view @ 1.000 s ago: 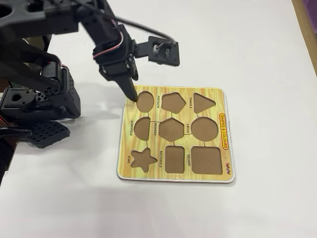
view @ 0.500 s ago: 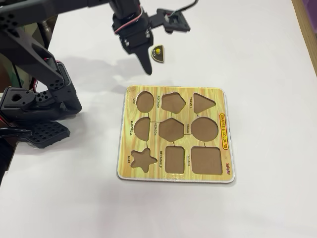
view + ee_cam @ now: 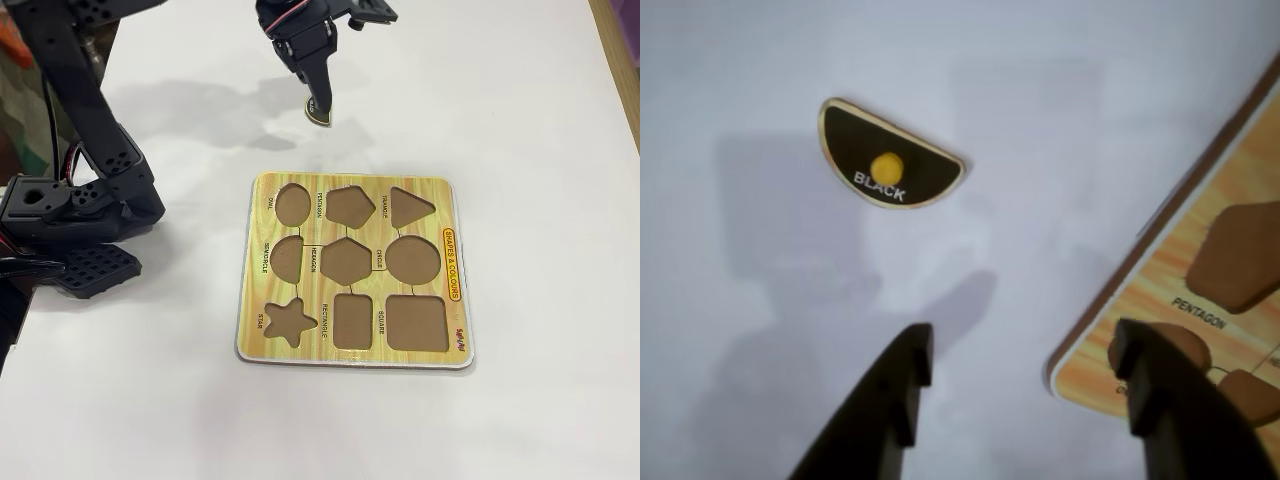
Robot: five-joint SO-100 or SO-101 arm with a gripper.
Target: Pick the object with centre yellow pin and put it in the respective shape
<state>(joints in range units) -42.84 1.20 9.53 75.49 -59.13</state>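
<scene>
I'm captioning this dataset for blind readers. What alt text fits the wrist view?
A black semicircle piece labelled BLACK, with a yellow centre pin, lies on a white table ahead of the open gripper. Its two dark fingers rise from the bottom edge, and a wooden shape puzzle board enters at right.

Arm [image 3: 80, 150] extended, gripper [image 3: 1025, 365] low, jaws apart, empty
</scene>
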